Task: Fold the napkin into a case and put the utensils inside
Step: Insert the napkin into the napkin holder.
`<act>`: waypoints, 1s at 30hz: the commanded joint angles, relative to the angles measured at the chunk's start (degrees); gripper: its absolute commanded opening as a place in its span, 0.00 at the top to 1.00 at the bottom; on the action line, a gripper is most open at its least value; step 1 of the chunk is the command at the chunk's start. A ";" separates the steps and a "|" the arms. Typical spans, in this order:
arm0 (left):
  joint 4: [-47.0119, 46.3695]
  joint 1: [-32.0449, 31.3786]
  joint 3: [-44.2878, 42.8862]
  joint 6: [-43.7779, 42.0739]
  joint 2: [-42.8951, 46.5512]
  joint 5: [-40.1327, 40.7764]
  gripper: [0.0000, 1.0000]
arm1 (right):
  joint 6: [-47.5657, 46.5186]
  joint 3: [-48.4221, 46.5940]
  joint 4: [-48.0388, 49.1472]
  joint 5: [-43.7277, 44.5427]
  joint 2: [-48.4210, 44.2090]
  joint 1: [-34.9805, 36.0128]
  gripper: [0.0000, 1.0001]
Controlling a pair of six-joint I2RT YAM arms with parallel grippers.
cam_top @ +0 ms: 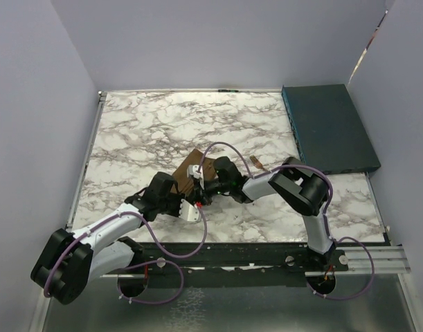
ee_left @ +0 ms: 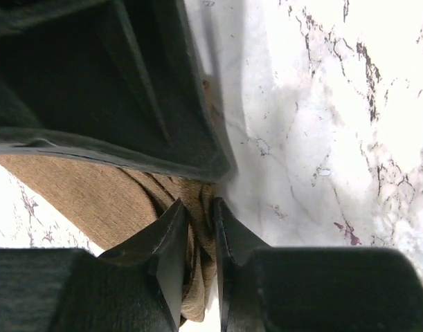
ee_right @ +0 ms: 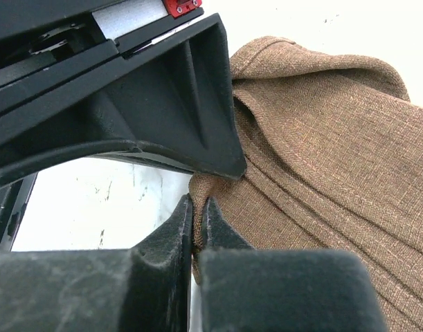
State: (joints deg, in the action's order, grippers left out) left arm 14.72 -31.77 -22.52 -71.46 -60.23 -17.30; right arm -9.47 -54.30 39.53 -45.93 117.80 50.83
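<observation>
1. Lilac walls enclose a marble tabletop (cam_top: 149, 131).
2. Near its middle, the left gripper (ee_left: 199, 211) is clamped on a bunched fold of the napkin (ee_left: 93, 200), and the right gripper (ee_right: 198, 206) pinches its edge, jaws almost together.
3. The cloth looks soft, light and limp. It will likely sag and crease, so corners or hems are the best holds.
4. The fork (cam_top: 257, 164) lies just beside the right arm, apart from the cloth. It looks thin, stiff and probably slippery, so take it mid-handle.
</observation>
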 commanded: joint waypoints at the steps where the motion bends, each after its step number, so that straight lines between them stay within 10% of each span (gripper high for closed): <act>1: -1.33 -0.14 1.41 -0.67 0.20 0.52 0.78 | 2.26 -0.63 1.56 -3.94 0.45 -0.79 0.93; 10: -2.71 -0.05 2.21 3.12 0.44 2.09 0.91 | 1.61 6.77 10.81 -2.08 -4.17 -2.44 0.50; 30: -4.67 4.21 1.18 14.97 0.85 0.43 1.00 | -9.65 14.23 24.76 5.27 -1.60 -2.42 0.47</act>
State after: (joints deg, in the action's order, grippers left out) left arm 10.61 -28.01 -21.02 -59.00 -60.16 -15.57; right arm -16.67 -39.90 57.84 -42.65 113.30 48.03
